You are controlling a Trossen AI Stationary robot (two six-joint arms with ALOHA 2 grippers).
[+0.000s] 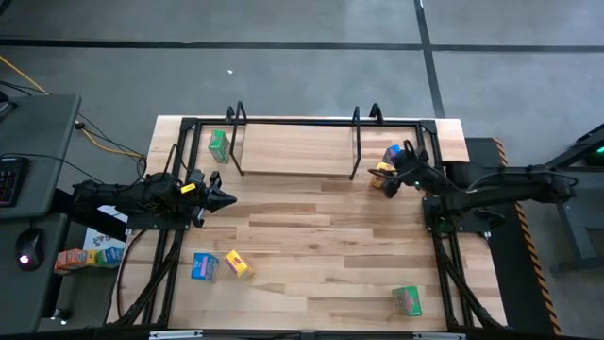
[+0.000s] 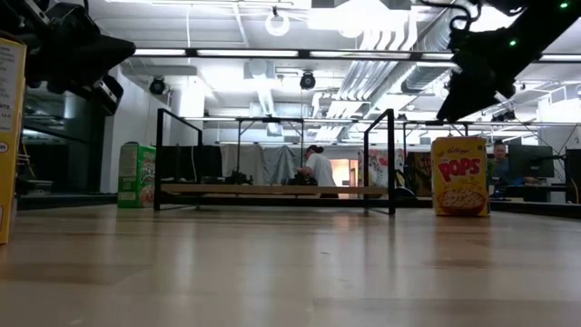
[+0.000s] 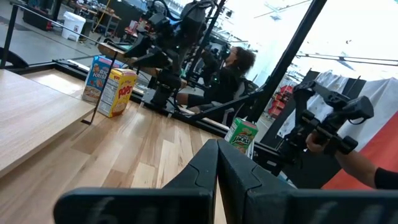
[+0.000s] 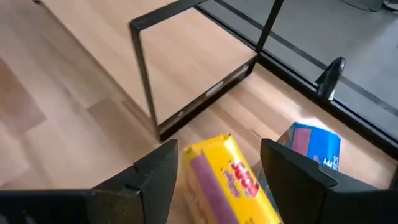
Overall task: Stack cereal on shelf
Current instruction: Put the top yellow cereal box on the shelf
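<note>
The shelf is a pale plank between black wire hoops at the table's far edge. A yellow cereal box stands upright on the table off the shelf's right end, with a blue box just behind it. My right gripper is open and hovers above the yellow box, one finger to each side of it. A green box stands at the shelf's left end. My left gripper is shut and hangs over the table's left side, pointing right.
Three more boxes lie near the table's near edge: a blue box, a yellow box and a green box. The middle of the table is bare wood. Between the table and a side desk on the left are more small boxes. People show in the room beyond.
</note>
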